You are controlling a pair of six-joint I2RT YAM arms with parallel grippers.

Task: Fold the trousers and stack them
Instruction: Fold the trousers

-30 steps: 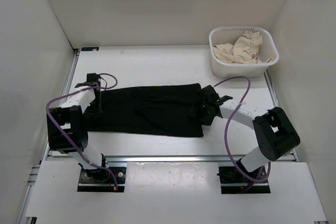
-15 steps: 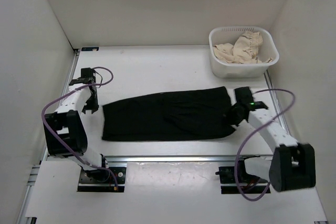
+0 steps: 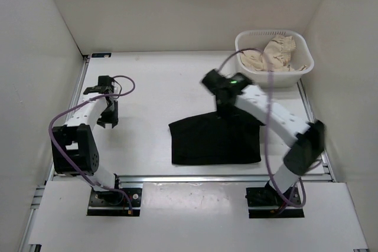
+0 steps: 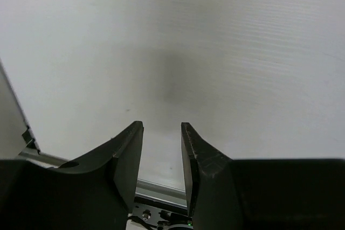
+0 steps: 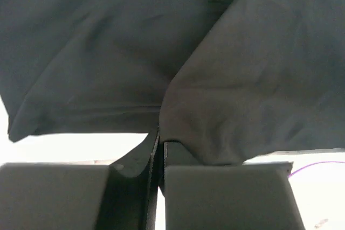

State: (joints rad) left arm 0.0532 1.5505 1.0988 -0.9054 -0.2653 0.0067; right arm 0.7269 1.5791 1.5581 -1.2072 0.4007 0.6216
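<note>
White bench [image 3: 147,81] bears the trousers [image 3: 215,143], whose pinched edge the clenched right pincer [image 5: 160,145] should lay flush over the lower layer; left pincer [image 4: 161,133] gapes empty.

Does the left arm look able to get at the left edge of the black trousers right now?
Probably yes: the left gripper is open and empty, with only bare table between it and the trousers; the right gripper holds their far edge, clear of that side.
</note>
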